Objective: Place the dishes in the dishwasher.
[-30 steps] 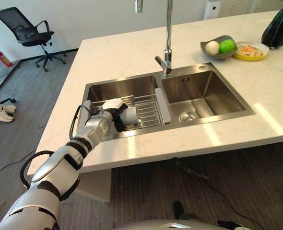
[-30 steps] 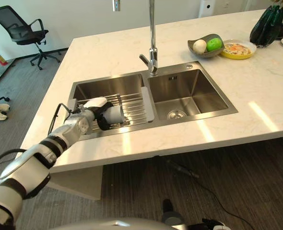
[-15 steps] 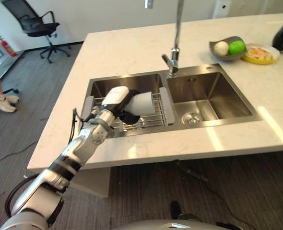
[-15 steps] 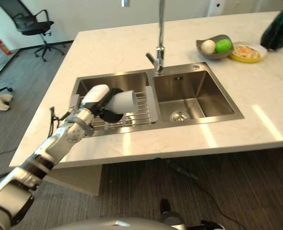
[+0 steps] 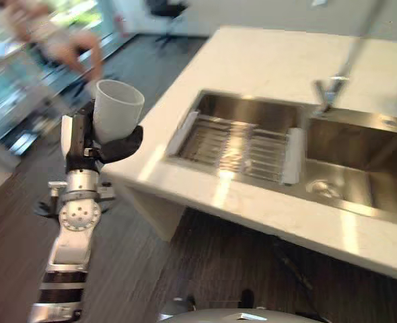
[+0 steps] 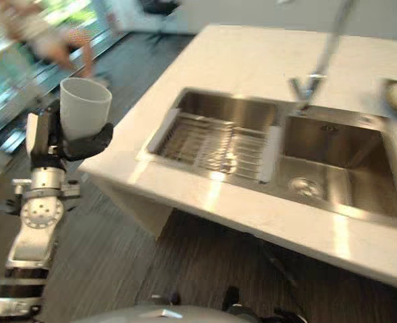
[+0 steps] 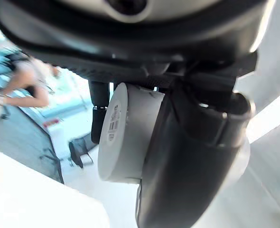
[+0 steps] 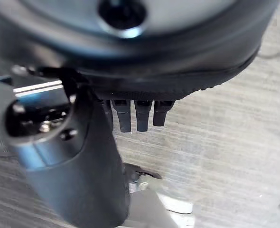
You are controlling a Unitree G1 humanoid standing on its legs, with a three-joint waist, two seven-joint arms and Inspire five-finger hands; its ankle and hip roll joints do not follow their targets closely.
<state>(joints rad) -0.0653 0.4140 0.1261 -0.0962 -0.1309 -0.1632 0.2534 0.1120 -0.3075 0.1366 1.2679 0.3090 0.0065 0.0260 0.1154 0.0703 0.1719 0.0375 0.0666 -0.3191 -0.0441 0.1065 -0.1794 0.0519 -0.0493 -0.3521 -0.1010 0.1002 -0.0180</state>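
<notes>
A white cup [image 5: 116,111] stands upright, mouth up, in my left hand [image 5: 122,142], whose dark fingers and thumb curl round its lower part. Hand and cup hang over the floor, left of the counter's corner and apart from it. In the left wrist view the cup [image 7: 128,133] shows side-on past my thumb [image 7: 187,166], pressed against the palm. My right hand [image 8: 137,114] hangs low over the wood-look floor with its fingers straight and nothing in it.
The pale stone counter [image 5: 252,195] holds a double steel sink; its left basin carries a wire rack [image 5: 235,141], with the faucet [image 5: 333,87] behind the divider. A blurred person [image 5: 64,47] is at the far left by the windows. Dark floor lies below the cup.
My left hand has lifted the cup out of the sink rack and carried it left past the counter's edge, turning it upright. The head camera has swung left with it.
</notes>
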